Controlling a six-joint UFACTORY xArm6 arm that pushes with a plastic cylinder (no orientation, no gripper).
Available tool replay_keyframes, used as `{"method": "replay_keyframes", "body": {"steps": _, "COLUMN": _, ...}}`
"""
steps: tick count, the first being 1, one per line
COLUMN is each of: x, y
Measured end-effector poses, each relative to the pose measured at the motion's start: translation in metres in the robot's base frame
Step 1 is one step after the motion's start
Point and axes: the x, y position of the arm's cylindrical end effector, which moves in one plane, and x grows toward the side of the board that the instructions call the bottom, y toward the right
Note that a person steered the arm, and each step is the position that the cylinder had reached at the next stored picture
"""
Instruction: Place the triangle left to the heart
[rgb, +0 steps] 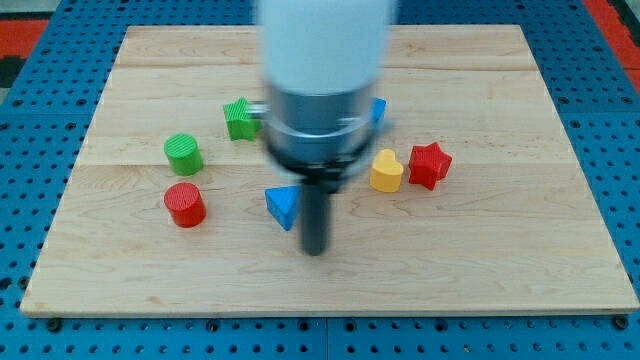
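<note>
Wooden board (560, 120) on a blue pegboard surface (30, 100). My tip (315, 250) sits low-centre on the board, just right of and slightly below the blue triangle (283, 206); tip and triangle look touching or nearly so, cannot tell which because of blur. My gripper looks like just a dark rod in the blur, and nothing is held; the rod only stands beside the triangle. The arm's white and grey body (320, 90) fills the top-centre of the view, blurred, and hides part of the board behind it. The yellow heart (386, 171) lies to the view's right of the triangle and a bit higher, well apart from it, with the rod between them. A red star-like block (429, 165) sits just right of the heart, touching or almost touching. Another blue block (378, 110) peeks out at the right edge of the arm body, shape not clear, mostly hidden. On the view's left: green cylinder (184, 154), red cylinder (185, 204) just below it, near but apart. A green block (240, 118), shape hard to make out, sits up-right of the green cylinder, next to the arm body.
</note>
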Motion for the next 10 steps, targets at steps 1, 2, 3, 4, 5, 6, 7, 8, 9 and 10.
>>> {"method": "replay_keyframes", "body": {"steps": 1, "x": -0.029, "y": -0.024}}
{"method": "replay_keyframes", "body": {"steps": 2, "x": -0.050, "y": -0.032}}
{"method": "replay_keyframes", "body": {"steps": 3, "x": -0.054, "y": -0.022}}
{"method": "replay_keyframes", "body": {"steps": 4, "x": -0.033, "y": -0.008}}
{"method": "replay_keyframes", "body": {"steps": 5, "x": -0.050, "y": -0.003}}
{"method": "replay_keyframes", "body": {"steps": 6, "x": -0.071, "y": 0.008}}
{"method": "replay_keyframes", "body": {"steps": 7, "x": -0.075, "y": 0.008}}
{"method": "replay_keyframes", "body": {"steps": 8, "x": -0.025, "y": -0.003}}
{"method": "replay_keyframes", "body": {"steps": 9, "x": -0.037, "y": 0.020}}
{"method": "replay_keyframes", "body": {"steps": 10, "x": -0.059, "y": 0.036}}
